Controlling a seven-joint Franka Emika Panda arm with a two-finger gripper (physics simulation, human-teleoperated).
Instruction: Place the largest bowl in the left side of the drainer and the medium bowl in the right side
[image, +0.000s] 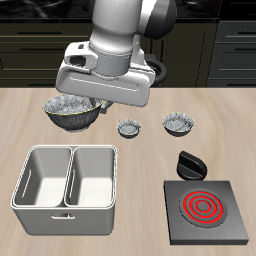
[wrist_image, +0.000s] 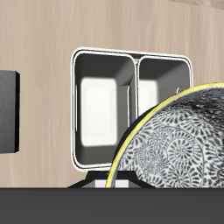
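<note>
Up above the table, the big bowl (image: 72, 112) hangs under the robot's gripper (image: 98, 100), lifted off the wood, behind the drainer (image: 66, 205) and a little toward its back edge. From the wrist camera the big bowl (wrist_image: 179, 144) fills much of the picture, its speckled inside and yellowish rim close to the lens, with the drainer (wrist_image: 131, 59) beyond it, both compartments showing pale floors with nothing in them. The fingers themselves are hidden behind the arm's white body and the bowl, so I cannot tell how the jaws stand, though the bowl sits right at the gripper and clear of the table. The medium bowl (image: 179, 124) rests on the table farther along, well apart from the drainer, and the smallest bowl (image: 128, 127) sits just beside it. Nearer the front edge, a black hotplate (image: 205, 210) with a red coil lies beside the drainer.
</note>
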